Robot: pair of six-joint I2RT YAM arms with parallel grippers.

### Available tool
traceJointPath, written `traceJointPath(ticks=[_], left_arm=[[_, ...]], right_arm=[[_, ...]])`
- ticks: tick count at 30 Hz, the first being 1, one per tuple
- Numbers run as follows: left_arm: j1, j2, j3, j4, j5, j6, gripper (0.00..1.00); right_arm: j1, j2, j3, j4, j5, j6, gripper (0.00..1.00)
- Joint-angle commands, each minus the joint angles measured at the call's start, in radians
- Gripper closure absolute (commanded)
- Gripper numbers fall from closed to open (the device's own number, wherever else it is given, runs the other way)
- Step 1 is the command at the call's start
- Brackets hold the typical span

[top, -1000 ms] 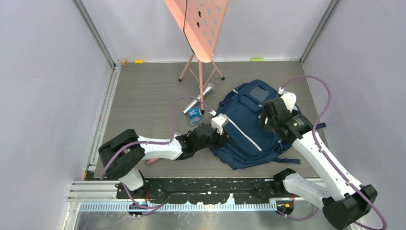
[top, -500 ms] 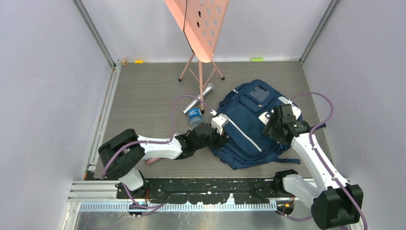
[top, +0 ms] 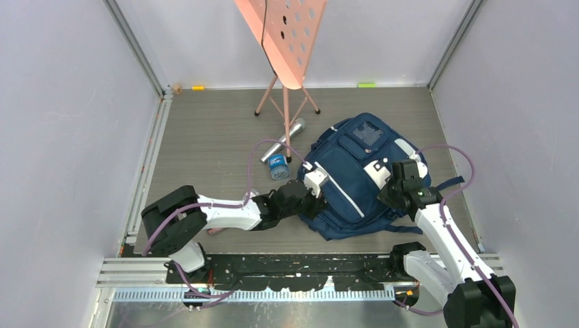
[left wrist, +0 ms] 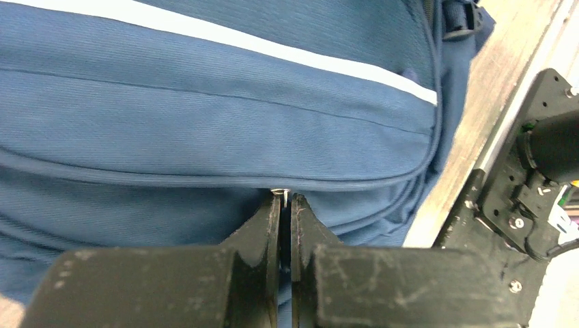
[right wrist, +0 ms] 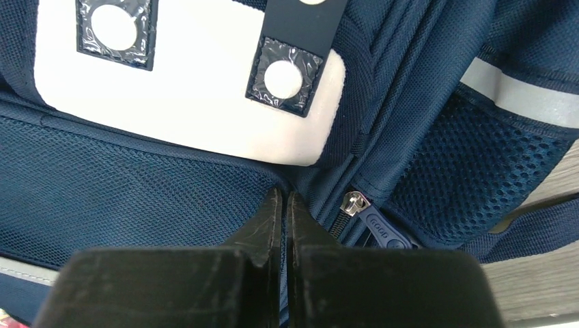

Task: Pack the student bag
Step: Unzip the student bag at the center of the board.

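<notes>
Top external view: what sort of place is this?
Probably a robot test cell, not a real room: plain panel walls on aluminium framing, a mounting rail, staged props like the pink music stand and student bag.

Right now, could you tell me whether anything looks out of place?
Yes: the right gripper is shut against the student bag, but the silver zipper pull lies free beside its tips; it seems a missed grab.
</notes>
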Motion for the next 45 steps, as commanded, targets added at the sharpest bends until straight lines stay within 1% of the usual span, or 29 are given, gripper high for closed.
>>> traceJointPath(ticks=[1,3,5,9,14,19,22,27,32,36,40,43,44,45], left_arm=[[-0.081,0.023,0.035,-0.051,0.026,-0.057,1.00],[-0.112,0.032,0.048,-0.050,0.027,-0.087,1.00],[-0.148,0.041,0.066,-0.052,-0.009,-0.098,1.00],[-0.213,0.064,0.094,-0.058,-0.013,-0.138,1.00],[-0.243,0.103,0.145,-0.033,0.013,-0.215,1.00],[-0.249,0.165,0.204,0.016,0.067,-0.338,1.00],[-0.263,0.195,0.244,0.019,0.067,-0.392,1.00],[-0.279,0.234,0.295,0.028,0.026,-0.476,1.00],[-0.281,0.259,0.338,0.066,-0.059,-0.542,1.00],[-0.281,0.264,0.390,0.074,-0.145,-0.546,1.00],[-0.279,0.256,0.412,0.084,-0.221,-0.537,1.00],[-0.259,0.244,0.404,0.073,-0.230,-0.524,1.00],[-0.247,0.237,0.392,0.067,-0.217,-0.529,0.96],[-0.232,0.227,0.374,0.064,-0.203,-0.533,0.88]], right_arm=[[0.016,-0.047,-0.053,0.111,-0.139,0.110,0.99],[0.016,-0.081,-0.063,0.124,-0.112,0.136,0.99],[0.016,-0.107,-0.066,0.128,-0.067,0.157,0.99],[0.017,-0.139,-0.058,0.132,-0.038,0.178,0.99],[0.017,-0.161,-0.045,0.126,-0.016,0.175,0.99],[0.018,-0.187,-0.046,0.121,0.006,0.181,0.99],[0.022,-0.195,-0.049,0.120,0.017,0.185,0.99],[0.047,-0.201,-0.051,0.126,0.055,0.191,0.99],[0.103,-0.186,-0.058,0.148,0.110,0.195,0.99],[0.178,-0.160,-0.056,0.164,0.178,0.206,0.99],[0.248,-0.136,-0.046,0.172,0.255,0.214,0.99],[0.272,-0.116,-0.037,0.178,0.288,0.209,0.99],[0.272,-0.114,-0.032,0.177,0.297,0.205,0.99],[0.273,-0.110,-0.030,0.177,0.301,0.199,1.00]])
